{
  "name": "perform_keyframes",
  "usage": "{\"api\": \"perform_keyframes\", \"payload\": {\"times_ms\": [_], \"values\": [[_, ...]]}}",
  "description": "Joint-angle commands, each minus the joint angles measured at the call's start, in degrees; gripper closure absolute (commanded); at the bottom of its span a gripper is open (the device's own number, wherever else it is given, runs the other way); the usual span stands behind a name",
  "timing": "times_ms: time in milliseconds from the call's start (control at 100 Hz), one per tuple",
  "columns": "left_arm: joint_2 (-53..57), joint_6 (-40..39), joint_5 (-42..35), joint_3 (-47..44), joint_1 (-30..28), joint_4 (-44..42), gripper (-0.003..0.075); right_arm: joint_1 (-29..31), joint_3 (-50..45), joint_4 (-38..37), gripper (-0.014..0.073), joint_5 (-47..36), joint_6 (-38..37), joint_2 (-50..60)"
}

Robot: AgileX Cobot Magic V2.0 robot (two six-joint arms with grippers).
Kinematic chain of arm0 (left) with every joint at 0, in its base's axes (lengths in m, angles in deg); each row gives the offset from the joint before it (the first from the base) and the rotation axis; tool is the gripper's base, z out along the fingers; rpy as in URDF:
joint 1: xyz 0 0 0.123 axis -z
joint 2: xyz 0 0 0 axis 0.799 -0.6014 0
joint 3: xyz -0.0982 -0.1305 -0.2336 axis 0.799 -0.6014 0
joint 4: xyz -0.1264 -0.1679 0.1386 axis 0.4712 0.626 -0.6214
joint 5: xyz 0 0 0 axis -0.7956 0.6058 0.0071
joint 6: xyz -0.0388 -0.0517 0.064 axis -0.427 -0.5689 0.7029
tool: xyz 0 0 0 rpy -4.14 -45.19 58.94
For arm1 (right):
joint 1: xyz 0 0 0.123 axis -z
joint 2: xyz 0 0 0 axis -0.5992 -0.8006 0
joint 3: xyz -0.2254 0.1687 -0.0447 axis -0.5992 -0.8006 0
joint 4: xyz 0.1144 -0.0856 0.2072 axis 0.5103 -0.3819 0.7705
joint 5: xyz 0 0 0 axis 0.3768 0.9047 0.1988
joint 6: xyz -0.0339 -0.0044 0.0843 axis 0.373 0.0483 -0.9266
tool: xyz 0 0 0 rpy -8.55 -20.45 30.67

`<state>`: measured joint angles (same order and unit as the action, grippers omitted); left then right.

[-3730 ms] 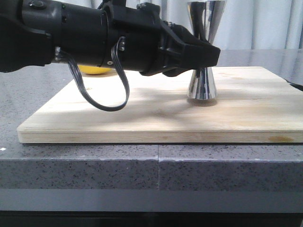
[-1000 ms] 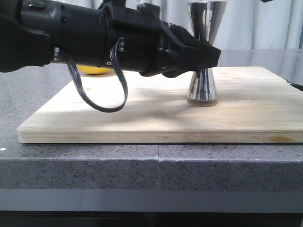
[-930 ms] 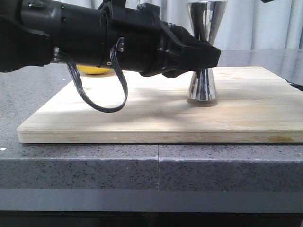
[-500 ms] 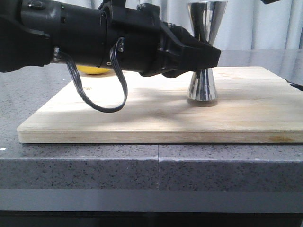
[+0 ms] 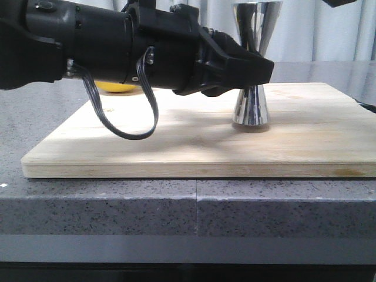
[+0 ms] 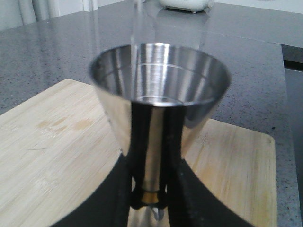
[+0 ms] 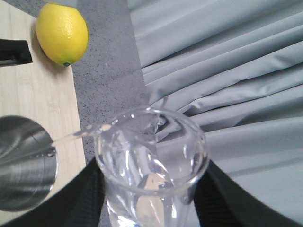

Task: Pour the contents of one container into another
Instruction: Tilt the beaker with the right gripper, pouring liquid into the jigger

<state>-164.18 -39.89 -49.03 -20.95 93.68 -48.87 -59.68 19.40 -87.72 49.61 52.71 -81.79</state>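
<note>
- Jaws of the left gripper [image 6: 150,201] stand clamped on the waist of the steel jigger [image 6: 158,101], one black finger on each side of the gold band, holding it upright on the wooden board [image 5: 305,144].
- Jaws of the right gripper [image 7: 150,201] are clamped on the glass beaker [image 7: 151,163], dark pads on both sides of its wall; it is tipped so its lip points toward the jigger's open cup.
- Change over the last few seconds is slight: in the front view the left arm and jigger have stayed put, while a dark piece of the right arm has crept into the corner at about 3 o'clock from the jigger's rim.
- A thin clear stream [image 7: 78,135] leaves the beaker's lip toward the jigger's mouth, and a little liquid lies in the cup, so I judge the pour is under way, not finished.
- Hidden or unclear: the front view cuts off the beaker altogether, and the left arm covers the jigger's waist there.
- How much liquid is left in the beaker cannot be told; reflections muddle it.
- A lemon [image 7: 62,33] lies on the board near its far edge, at about 9 o'clock from the jigger in the front view, mostly behind the arm.
</note>
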Motion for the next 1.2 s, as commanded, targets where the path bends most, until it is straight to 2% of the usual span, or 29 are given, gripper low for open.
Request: {"api": "perform_keyframes", "payload": {"times_ms": [0,1190], "values": [[3.15,-0.53,-4.30,1.65,-0.23,2.06,0.0741,-0.06,2.11,-0.69,0.0343,-1.93,0.08,1.64],[3.15,-0.53,-4.30,1.65,-0.23,2.06,0.0741,-0.06,2.11,-7.60,0.0343,-0.38,0.08,1.64]]}}
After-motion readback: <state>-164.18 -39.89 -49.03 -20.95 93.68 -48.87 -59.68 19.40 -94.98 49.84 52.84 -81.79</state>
